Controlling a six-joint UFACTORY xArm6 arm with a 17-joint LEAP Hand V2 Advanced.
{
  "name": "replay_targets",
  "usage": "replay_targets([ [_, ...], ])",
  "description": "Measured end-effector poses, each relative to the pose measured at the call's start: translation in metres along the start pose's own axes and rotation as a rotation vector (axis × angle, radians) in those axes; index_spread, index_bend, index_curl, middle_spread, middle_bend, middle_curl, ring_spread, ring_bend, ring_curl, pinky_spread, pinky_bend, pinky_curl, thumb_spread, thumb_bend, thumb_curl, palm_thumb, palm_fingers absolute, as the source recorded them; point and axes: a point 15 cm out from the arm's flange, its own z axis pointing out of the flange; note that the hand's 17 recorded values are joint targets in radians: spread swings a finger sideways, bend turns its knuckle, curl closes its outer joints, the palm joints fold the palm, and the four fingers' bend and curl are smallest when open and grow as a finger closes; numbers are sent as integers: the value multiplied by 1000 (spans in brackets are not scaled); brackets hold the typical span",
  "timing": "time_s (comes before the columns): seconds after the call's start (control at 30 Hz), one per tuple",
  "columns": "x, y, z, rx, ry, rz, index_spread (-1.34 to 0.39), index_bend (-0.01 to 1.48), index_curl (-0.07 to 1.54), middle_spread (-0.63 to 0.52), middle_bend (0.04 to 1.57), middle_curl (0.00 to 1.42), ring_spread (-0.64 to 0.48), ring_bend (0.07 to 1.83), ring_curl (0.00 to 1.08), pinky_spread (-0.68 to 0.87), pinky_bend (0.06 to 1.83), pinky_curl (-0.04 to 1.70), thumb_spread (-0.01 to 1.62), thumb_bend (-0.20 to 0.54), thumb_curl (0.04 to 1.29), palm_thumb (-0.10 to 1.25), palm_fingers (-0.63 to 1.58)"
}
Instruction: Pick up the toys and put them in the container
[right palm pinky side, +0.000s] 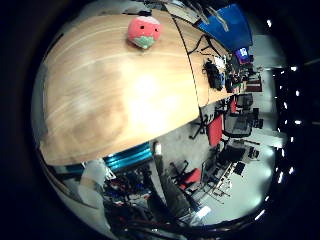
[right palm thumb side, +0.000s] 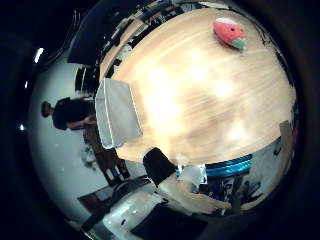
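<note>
A pink and red plush toy (right palm pinky side: 145, 32) with a green patch lies on the light wooden table (right palm pinky side: 100, 90), small and far from the palm. In the right thumb side palm view the same toy (right palm thumb side: 230, 32) lies near the table's far side. A grey rectangular container (right palm thumb side: 118, 112) sits at the table's edge, well away from the toy.
Beyond the table are red and black office chairs (right palm pinky side: 225, 125), desks with a monitor (right palm pinky side: 243, 53) and a blue panel (right palm pinky side: 228, 22). A person in dark clothes (right palm thumb side: 70, 110) stands beyond the container's side of the table.
</note>
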Motion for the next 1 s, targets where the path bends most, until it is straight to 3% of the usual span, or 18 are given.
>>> replay_targets([
  [0.37,2,-1,10,4,0,-5,-432,153,292,-57,233,348,56,487,199,459,549,207,1043,-25,275,168,245],
  [1.0,67,-113,26,214,82,88,-409,144,264,-29,220,353,89,448,204,450,626,234,1038,-26,275,173,160],
])
